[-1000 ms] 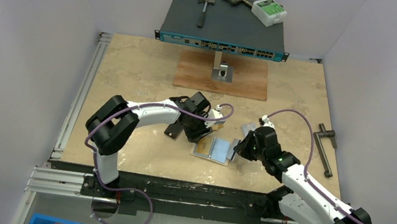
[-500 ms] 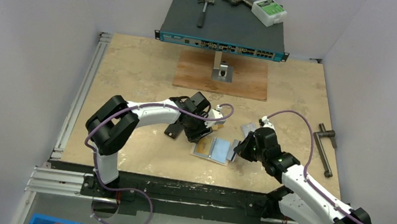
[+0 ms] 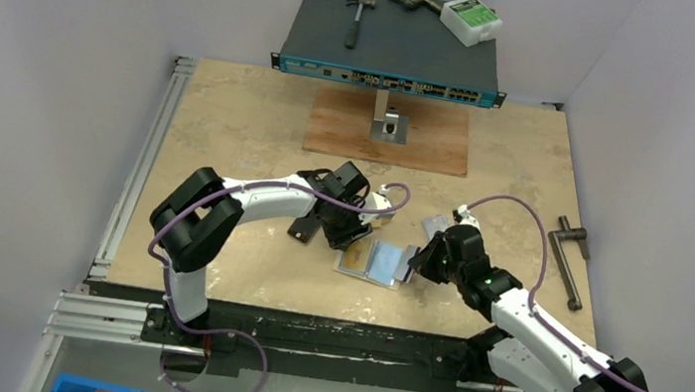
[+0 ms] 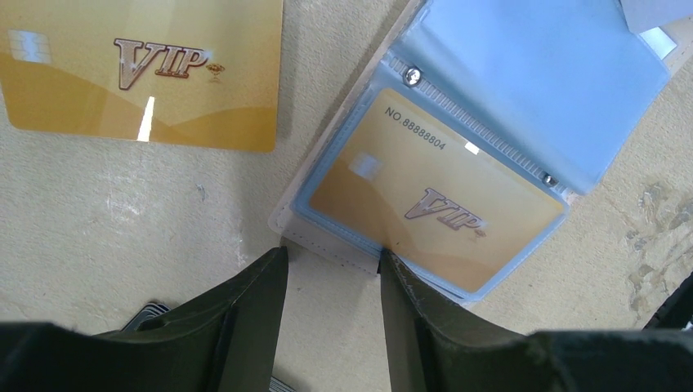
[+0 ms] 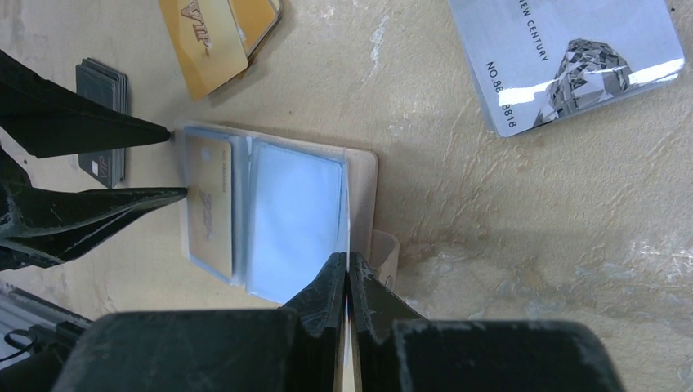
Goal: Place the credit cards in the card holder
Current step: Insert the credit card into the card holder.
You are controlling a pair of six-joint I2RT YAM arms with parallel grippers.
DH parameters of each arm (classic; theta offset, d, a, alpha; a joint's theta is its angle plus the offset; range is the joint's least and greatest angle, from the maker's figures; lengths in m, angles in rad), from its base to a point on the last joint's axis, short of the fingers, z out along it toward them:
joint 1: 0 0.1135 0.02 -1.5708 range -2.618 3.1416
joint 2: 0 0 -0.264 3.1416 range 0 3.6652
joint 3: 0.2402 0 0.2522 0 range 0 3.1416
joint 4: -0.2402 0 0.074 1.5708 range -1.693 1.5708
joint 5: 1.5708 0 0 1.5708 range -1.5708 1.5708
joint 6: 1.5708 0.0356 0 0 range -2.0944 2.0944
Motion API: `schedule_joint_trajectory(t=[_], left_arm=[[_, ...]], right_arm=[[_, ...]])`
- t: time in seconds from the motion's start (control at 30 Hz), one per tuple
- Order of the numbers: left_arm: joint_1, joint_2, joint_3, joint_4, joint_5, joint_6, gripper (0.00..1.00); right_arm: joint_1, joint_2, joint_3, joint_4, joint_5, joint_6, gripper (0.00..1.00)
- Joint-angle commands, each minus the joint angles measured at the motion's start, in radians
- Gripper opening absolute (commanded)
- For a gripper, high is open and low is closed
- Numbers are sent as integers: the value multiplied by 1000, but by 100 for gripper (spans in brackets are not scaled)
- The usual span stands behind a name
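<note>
tan table (image 3: 232, 122) holds open card holder (image 3: 374, 260)

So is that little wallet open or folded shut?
Open. The card holder lies spread flat, its clear bluish pockets facing up, a gold VIP card showing inside one.

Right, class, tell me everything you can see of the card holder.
The card holder lies open and flat on the table, a beige cover with clear bluish plastic pockets. One pocket holds a gold VIP card; the next looks empty. The open left hand sits at one edge; the shut right hand meets the opposite side, by its tab.
</note>
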State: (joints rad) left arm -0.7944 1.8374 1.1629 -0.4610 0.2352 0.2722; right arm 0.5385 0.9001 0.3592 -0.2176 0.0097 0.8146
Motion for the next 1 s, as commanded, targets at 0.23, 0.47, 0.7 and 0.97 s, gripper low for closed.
schedule_joint_trajectory(t=[0.23,0.47,0.7,0.97], left_arm=[[-14,-25,-5,-18,-16,23,45],[-16,-26,-4,-22,-19,25,44],[-17,-26,-2,-24,-19,25,44],[-17,-24,1,-27,-19,25,44]], right_arm=[[4,16,-38,110,-51,18,0],[4,52,-50,156,-77,25,0],[3,97,-27,88,-15,7,0],[5,60,-48,26,1,46,0]])
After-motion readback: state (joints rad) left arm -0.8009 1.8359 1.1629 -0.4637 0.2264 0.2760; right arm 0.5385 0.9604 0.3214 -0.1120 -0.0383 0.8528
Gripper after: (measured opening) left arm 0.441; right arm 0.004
